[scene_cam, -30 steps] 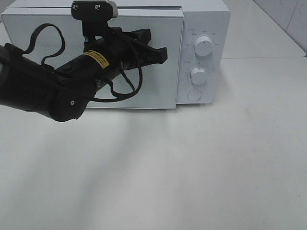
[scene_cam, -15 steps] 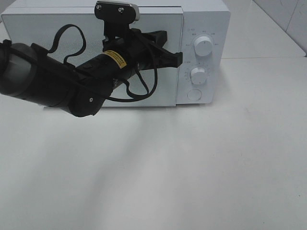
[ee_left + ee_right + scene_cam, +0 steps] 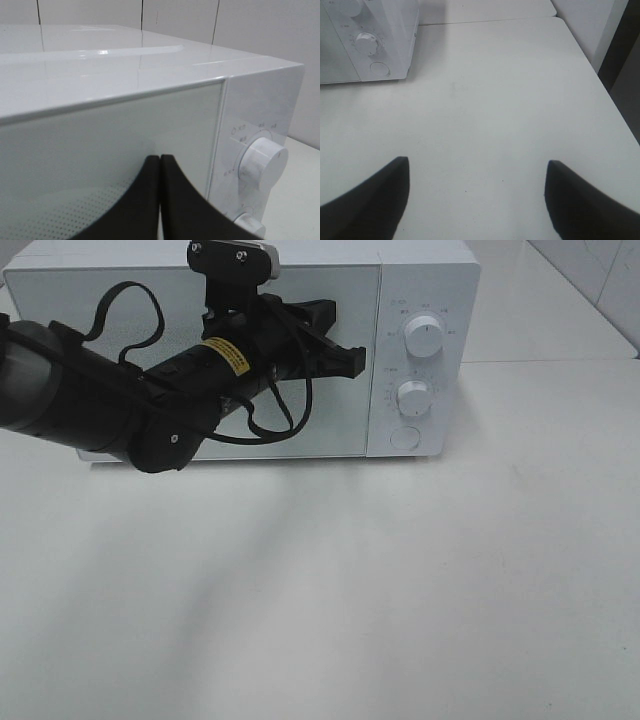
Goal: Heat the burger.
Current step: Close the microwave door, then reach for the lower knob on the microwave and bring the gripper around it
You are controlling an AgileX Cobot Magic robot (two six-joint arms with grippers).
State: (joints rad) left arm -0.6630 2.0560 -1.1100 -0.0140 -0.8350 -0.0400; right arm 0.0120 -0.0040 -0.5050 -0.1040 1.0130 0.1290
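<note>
The burger is out of view. The white microwave (image 3: 425, 280) stands at the back of the table with its glass door (image 3: 90, 310) flush with the body. My left gripper (image 3: 356, 361) is shut with nothing in it, and its tips are just in front of the door's right edge, beside the control panel. In the left wrist view the two black fingers of the left gripper (image 3: 160, 165) press together before the door (image 3: 100, 140), near the upper knob (image 3: 262, 162). My right gripper (image 3: 475, 167) is open over bare table, empty, well to the right of the microwave (image 3: 370, 35).
The control panel carries an upper knob (image 3: 424, 337), a lower knob (image 3: 412, 397) and a round button (image 3: 403, 437). The white table (image 3: 400, 590) stretches in front. Its right edge (image 3: 600, 85) shows in the right wrist view.
The left arm swung right along the door, then eased back slightly. The door, slightly ajar a second ago, now sits flush.
</note>
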